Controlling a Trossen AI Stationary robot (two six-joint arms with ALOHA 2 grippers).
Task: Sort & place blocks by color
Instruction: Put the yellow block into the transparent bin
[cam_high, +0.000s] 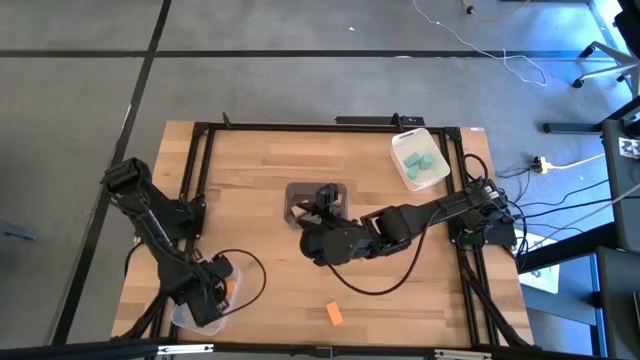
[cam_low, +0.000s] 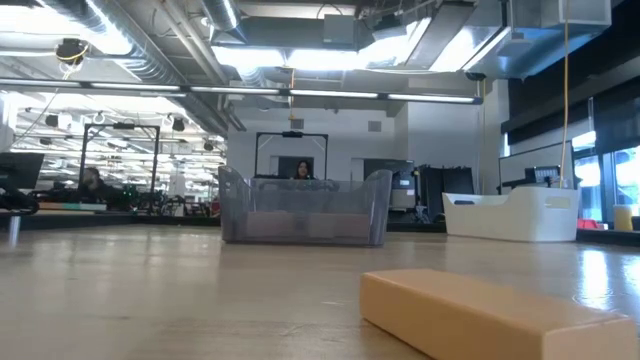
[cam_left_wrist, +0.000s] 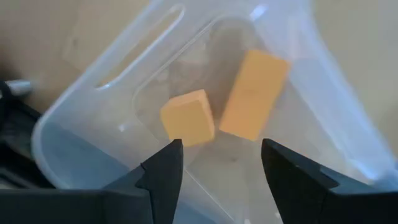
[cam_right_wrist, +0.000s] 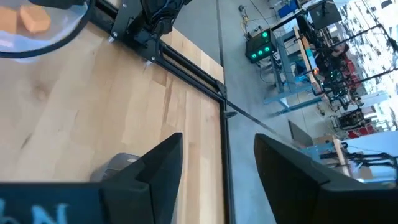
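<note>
Two orange blocks (cam_left_wrist: 216, 112) are seen lying in the clear bin (cam_left_wrist: 93, 118) at the table's near left corner, directly beneath the left gripper (cam_left_wrist: 219, 167); the fingers of that gripper are held apart with nothing between them, and the blocks are framed in the gap, below the tips and not touched. In the left wrist view, the longer of the two is laid flat with its long axis slanting across the bin floor, while the shorter one is shown end-on beside it, the pair near each other but not clearly touching. One more orange block (cam_high: 334, 313) is left loose on the wooden table (cam_high: 250, 170) near the front edge, right of centre, with its long axis running roughly front to back at a slight slant; it is well apart from both grippers. Teal blocks (cam_high: 418, 160) are gathered in the white bin (cam_high: 400, 168) at the far right corner. The right gripper (cam_right_wrist: 217, 165) is held over the middle of the table, above the grey bin (cam_high: 296, 190), with its fingers spread open and empty. The grey bin's contents cannot be made out.
</note>
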